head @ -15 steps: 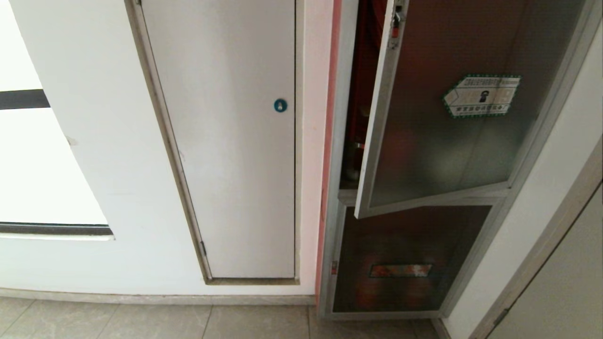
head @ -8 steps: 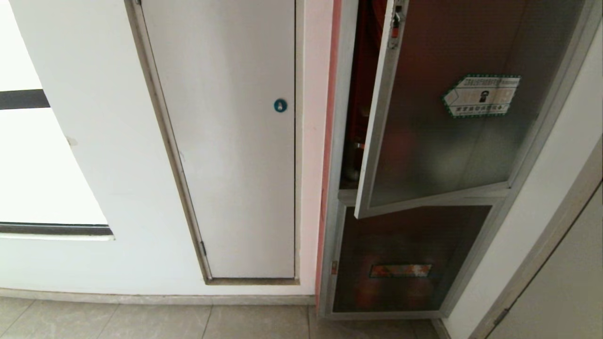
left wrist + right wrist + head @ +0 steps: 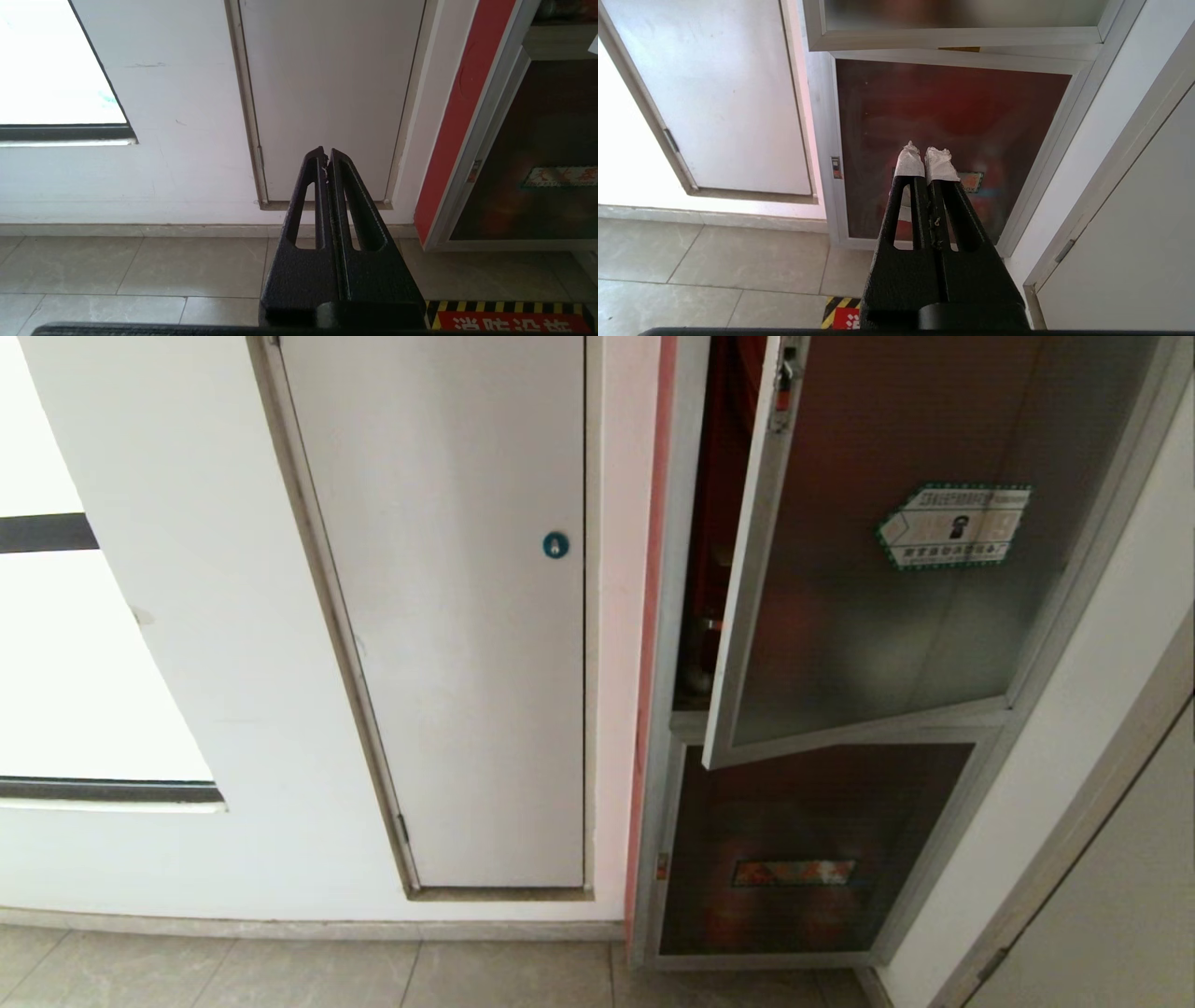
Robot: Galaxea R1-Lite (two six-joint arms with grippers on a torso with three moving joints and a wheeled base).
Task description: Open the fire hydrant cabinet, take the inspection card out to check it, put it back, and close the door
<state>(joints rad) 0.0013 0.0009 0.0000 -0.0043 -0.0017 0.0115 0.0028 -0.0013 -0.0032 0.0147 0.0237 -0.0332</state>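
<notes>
My left end effector (image 3: 327,156) hangs low over the floor tiles (image 3: 140,270), its two black fingers pressed together with nothing between them. My right end effector (image 3: 924,156) is just as low, its white-wrapped fingertips (image 3: 908,163) closed against each other and empty, pointing at the lower glass panel (image 3: 948,116). Neither one shows in the head view.

Beneath the right one a strip of yellow-and-black striped floor marking (image 3: 840,310) with a red patch lies on the tiles; the left wrist view catches the same kind of marking (image 3: 504,315) near the foot of the cabinet.

Beyond the tiles comes the wall. On my left a plain white door (image 3: 448,616) with a small blue round lock (image 3: 555,545) sits shut in its frame, and further left a bright window (image 3: 75,663) with a dark sill.

To the right of the white door stands the cabinet (image 3: 665,616), aluminium-framed with a red strip down its left edge. Its door (image 3: 868,644) (dark frosted glass, with a hexagonal green-bordered sticker (image 3: 954,526)) stands ajar, hinged on the right, its free left edge swung out toward me so that a narrow gap shows the red interior (image 3: 724,476). A small red latch (image 3: 782,394) sits near the top of that free edge. Below the door the lower panel is shut, with a small orange label (image 3: 794,872) on it.

The card I cannot make out anywhere.
</notes>
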